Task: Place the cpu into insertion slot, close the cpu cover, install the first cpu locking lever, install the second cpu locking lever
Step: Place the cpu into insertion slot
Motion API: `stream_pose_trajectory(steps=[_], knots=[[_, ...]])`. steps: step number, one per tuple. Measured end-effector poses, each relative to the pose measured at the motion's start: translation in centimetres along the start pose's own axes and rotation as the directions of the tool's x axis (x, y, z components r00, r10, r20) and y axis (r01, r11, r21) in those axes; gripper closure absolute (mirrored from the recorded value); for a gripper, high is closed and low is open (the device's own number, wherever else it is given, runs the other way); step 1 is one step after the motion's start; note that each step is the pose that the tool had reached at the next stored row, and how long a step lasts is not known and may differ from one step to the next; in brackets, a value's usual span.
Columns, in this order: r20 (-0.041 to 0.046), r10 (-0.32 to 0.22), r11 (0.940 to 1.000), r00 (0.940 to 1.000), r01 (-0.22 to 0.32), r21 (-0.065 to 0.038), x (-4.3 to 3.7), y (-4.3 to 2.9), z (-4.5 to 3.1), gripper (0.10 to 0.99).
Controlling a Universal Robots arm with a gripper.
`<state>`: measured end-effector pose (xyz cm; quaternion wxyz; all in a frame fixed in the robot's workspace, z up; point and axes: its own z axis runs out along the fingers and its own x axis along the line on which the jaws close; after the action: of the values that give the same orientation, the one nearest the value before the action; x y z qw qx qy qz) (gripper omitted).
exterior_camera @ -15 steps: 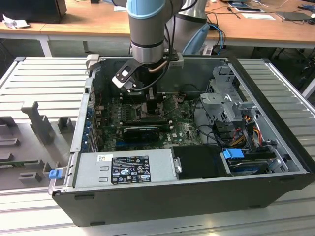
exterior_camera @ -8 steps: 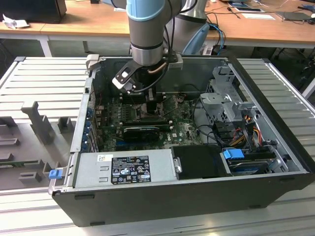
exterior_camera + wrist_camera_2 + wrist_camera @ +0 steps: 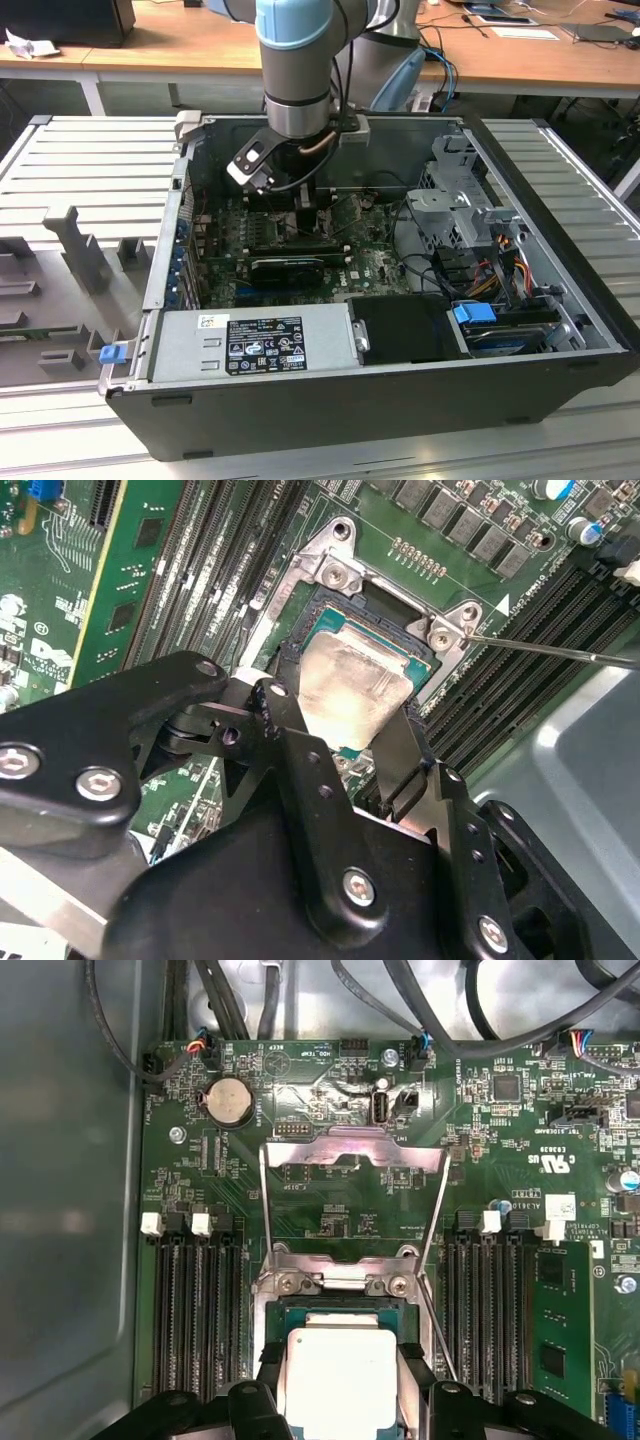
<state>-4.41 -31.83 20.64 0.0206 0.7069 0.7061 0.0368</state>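
1. In the exterior view, a grey moulded tray (image 3: 70, 265) lies at 9 o'clock, just beside the open computer case (image 3: 400, 405). A blue latch (image 3: 113, 352) sits at the case's corner near 8 o'clock.
2. Inside the case, a grey power supply (image 3: 255, 340) runs along the wall at about 6 o'clock.
3. The arm (image 3: 295, 60) hangs from 12 o'clock into the case. Its gripper (image 3: 303, 205) is low over the green motherboard (image 3: 378, 262). A memory module stands in its slot just toward 6 o'clock from the gripper.
4. In both wrist views the black fingers (image 3: 415, 1365) are clamped on two opposite edges of the cpu (image 3: 340, 1380), one on each side and both touching it.
5. The cpu's silver top faces up. It sits within the outline of the insertion slot (image 3: 380, 598), with the slot's metal rim showing beyond the cpu on the side away from the fingers. Whether it is fully seated or just above the contacts cannot be told.
6. The cpu cover (image 3: 350, 1150) stands swung open, hinged at the slot's edge farthest from the gripper. The board shows through its square window.
7. A thin wire locking lever (image 3: 560, 652) sticks out free from the slot's corner, unlatched. Memory slots (image 3: 195, 1310) flank the slot on both sides.
8. In the exterior view, a metal drive cage (image 3: 465, 205) fills the case toward 3 o'clock, and a blue tab (image 3: 475, 312) sits near 4 o'clock.
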Motion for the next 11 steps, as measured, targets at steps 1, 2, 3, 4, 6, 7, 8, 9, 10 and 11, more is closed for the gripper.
stream_pose_trajectory(steps=[1,2,3,4,6,7,8,9,10,11], knots=[[0.0001,0.0,1.0,1.0,0.0,0.0,0.0,-0.02,0.09,0.557],[0.0003,0.001,1.0,1.0,-0.001,0.0,-0.01,-0.03,0.17,0.557],[0.0003,0.001,1.0,1.0,-0.001,0.0,-0.01,-0.04,0.22,0.557],[0.0004,0.001,1.0,1.0,-0.001,0.0,-0.01,-0.05,0.26,0.557],[0.0004,0.002,1.0,1.0,-0.002,0.0,-0.01,-0.06,0.41,0.557],[0.0004,0.002,1.0,1.0,-0.002,0.0,-0.01,-0.06,0.48,0.557],[0.0006,0.002,1.0,1.0,-0.002,0.0,-0.02,-0.07,0.51,0.557],[0.0007,0.002,1.0,1.0,-0.002,0.0,-0.02,-0.07,0.51,0.557],[0.0006,0.002,1.0,1.0,-0.002,0.0,-0.02,-0.07,0.52,0.557],[0.0005,0.002,1.0,1.0,-0.002,0.0,-0.01,-0.07,0.53,0.557]])
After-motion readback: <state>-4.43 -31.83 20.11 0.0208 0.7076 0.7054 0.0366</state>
